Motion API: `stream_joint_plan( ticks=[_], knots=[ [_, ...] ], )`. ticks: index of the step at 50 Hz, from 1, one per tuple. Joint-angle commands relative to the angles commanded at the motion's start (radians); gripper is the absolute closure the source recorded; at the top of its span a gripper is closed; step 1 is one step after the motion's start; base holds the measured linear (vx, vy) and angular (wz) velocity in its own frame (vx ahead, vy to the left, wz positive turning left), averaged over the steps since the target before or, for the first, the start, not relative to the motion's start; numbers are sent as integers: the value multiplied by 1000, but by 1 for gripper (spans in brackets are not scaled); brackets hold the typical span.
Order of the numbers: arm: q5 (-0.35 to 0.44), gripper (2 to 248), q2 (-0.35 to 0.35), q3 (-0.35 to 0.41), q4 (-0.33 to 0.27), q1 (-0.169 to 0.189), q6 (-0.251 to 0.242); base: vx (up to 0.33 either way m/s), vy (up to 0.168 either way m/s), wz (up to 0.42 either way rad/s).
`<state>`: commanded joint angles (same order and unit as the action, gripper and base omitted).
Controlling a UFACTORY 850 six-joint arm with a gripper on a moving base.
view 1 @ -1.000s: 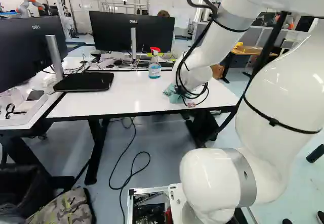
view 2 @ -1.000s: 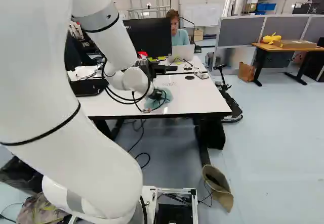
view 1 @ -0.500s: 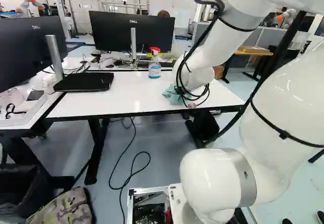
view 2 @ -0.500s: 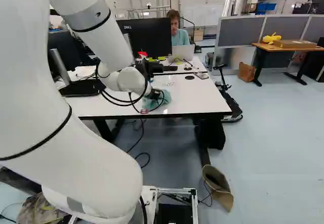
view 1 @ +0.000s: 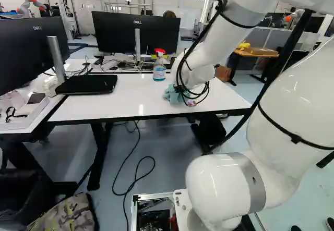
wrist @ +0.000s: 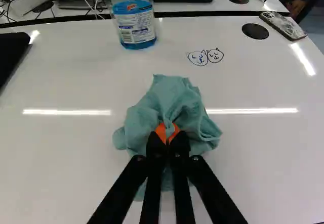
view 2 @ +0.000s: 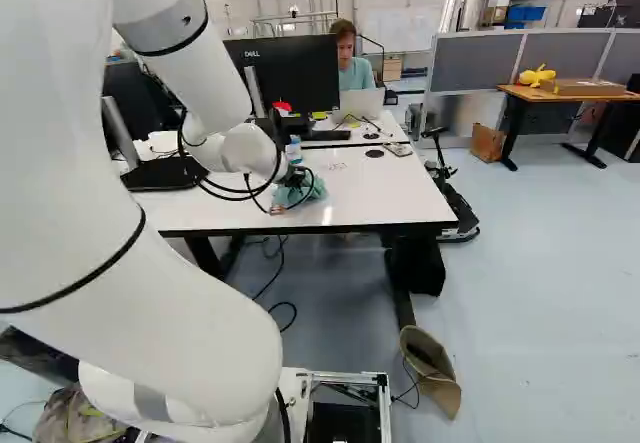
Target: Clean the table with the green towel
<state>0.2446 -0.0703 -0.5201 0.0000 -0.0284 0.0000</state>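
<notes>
The end effector point(view 2: 297, 176) is clamping the green towel point(wrist: 169, 96) between its two fingertips. The towel is lying in folds ahead of and around them, resting on the white worktop point(wrist: 66, 158).

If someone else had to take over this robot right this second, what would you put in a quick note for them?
Fingers: shut on the green towel, bunched at the white tabletop.
Nearby: the spray bottle stands ahead of the towel; two cat faces are drawn on the tabletop.
Done: towel gripped and brought to the table. How much is wiped, I can't tell.
Left: probably more wiping, perhaps over the drawing, minding the bottle.
</notes>
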Motion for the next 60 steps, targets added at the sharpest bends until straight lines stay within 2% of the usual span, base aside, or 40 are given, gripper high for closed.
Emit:
stream_joint_plan(
  ticks=[31, 60],
  knots=[
    [0, 224, -35, 33, 0, -116, 0, 0, 0, 0],
    [0, 224, -43, 41, 0, -122, 0, 0, 0, 0]
  ],
)
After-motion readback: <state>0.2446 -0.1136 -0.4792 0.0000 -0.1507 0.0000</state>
